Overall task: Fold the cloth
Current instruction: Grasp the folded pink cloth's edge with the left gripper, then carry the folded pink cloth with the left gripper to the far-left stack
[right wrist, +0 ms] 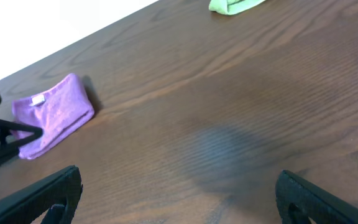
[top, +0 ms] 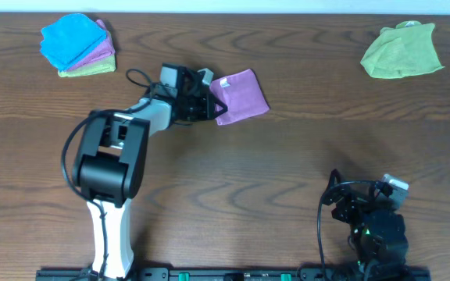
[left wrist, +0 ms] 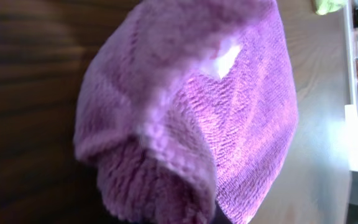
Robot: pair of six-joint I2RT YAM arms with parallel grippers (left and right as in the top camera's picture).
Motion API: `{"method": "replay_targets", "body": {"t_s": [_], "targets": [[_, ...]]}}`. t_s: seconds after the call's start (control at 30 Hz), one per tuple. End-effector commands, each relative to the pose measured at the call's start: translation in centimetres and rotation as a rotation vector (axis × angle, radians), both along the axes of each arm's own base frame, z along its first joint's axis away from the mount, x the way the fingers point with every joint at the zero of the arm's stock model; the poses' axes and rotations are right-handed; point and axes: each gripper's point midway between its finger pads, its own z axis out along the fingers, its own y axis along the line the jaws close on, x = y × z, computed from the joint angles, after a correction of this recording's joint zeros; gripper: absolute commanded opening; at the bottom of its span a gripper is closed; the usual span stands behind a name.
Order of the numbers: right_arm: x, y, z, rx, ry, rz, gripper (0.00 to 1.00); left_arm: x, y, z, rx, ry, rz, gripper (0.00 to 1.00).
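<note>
Wooden table [top: 303, 148], purple cloth [top: 242, 95] at the far side.
Left tool [top: 209, 107] clamped on its soft, limp edge, corners likely grip best; right tool [right wrist: 179, 190] gapes empty.

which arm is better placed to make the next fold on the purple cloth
Left: the left hand is shut on the purple cloth's edge, while the right hand sits open and well away from it.
</note>
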Motion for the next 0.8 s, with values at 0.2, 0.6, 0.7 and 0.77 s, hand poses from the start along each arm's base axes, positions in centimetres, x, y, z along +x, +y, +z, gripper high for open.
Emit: {"method": "replay_targets", "body": {"t_s": [0.2, 0.6, 0.7, 0.77], "targets": [[-0.1, -0.3, -0.1, 0.009, -0.001, -0.024, 0.99, 4.1, 0.0, 3.1, -0.042, -0.079, 0.02, 0.05], [-0.1, -0.3, -0.1, 0.009, -0.001, -0.024, 0.99, 10.1, 8.7, 12.8, 0.595, -0.325, -0.023, 0.05], [-0.1, -0.3, -0.1, 0.009, -0.001, -0.024, 0.99, 11.2, 11.1, 15.2, 0.679, -0.371, 0.009, 0.05], [-0.1, -0.3, -0.1, 0.009, -0.001, -0.024, 0.99, 12.0, 13.0, 16.6, 0.72, -0.392, 0.051, 0.05]]}}
